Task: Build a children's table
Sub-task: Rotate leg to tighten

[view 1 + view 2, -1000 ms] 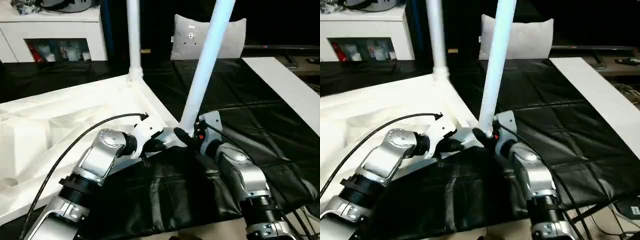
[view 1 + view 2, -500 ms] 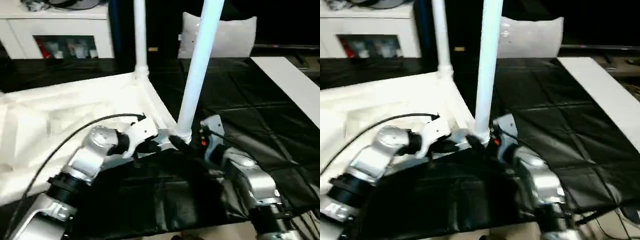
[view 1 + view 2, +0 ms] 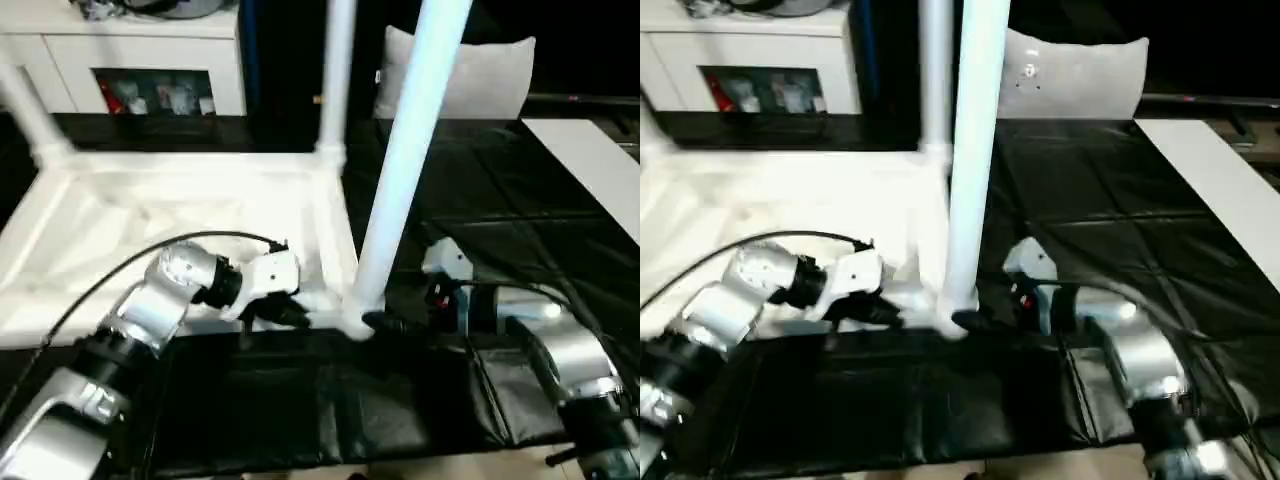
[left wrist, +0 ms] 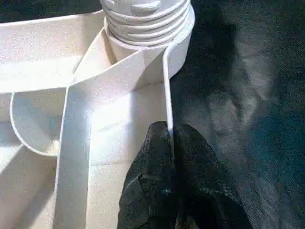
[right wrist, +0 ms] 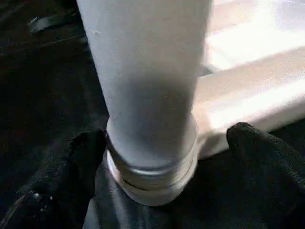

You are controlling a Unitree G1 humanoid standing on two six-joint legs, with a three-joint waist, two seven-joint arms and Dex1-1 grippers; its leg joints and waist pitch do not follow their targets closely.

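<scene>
Children's table top (image 3: 180, 215): you are seeing it lying upside down on the black cloth (image 3: 300, 420), ribbed underside up. Near leg (image 3: 405, 170): standing in the corner socket (image 5: 152, 179) closest to you, leaning slightly. Far leg (image 3: 335, 75): rising from the far corner; another leg (image 3: 30, 125) is showing at the far left corner. Left gripper (image 4: 171, 143): you are holding it clenched on the top's thin edge wall (image 4: 167, 90) just beside the threaded socket. Right gripper (image 5: 157, 143): you are keeping its fingers (image 5: 252, 143) spread wide either side of the near leg's base, one finger touching the leg and the other standing clear. Cushion (image 3: 480, 80) and white board (image 3: 590, 165): lying beyond, well apart.
</scene>
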